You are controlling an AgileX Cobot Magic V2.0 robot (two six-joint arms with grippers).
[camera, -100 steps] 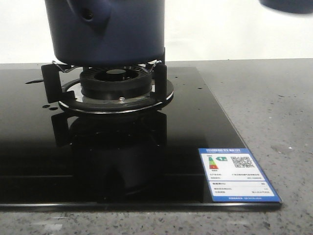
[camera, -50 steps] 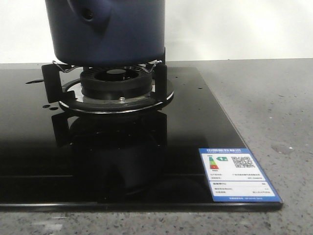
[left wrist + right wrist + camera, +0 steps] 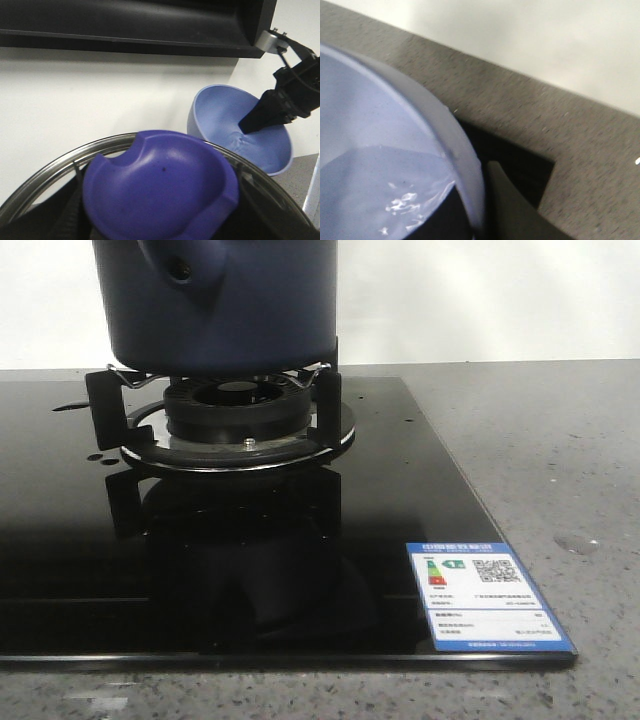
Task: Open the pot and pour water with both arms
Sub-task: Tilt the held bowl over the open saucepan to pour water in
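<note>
Sitting on burner: pot; right tool grips bowl, left tool's state unclear.

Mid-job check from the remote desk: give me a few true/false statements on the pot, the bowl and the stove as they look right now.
1. The pot sits on the burner grate. True.
2. The light blue bowl lies upside down on the counter. False: the right pincer holds it by the rim, tilted, in the air.
3. Water shows inside the bowl. True, in the right wrist view.
4. An energy label sits on the black cooktop's far-left corner. False: near-right corner.
</note>
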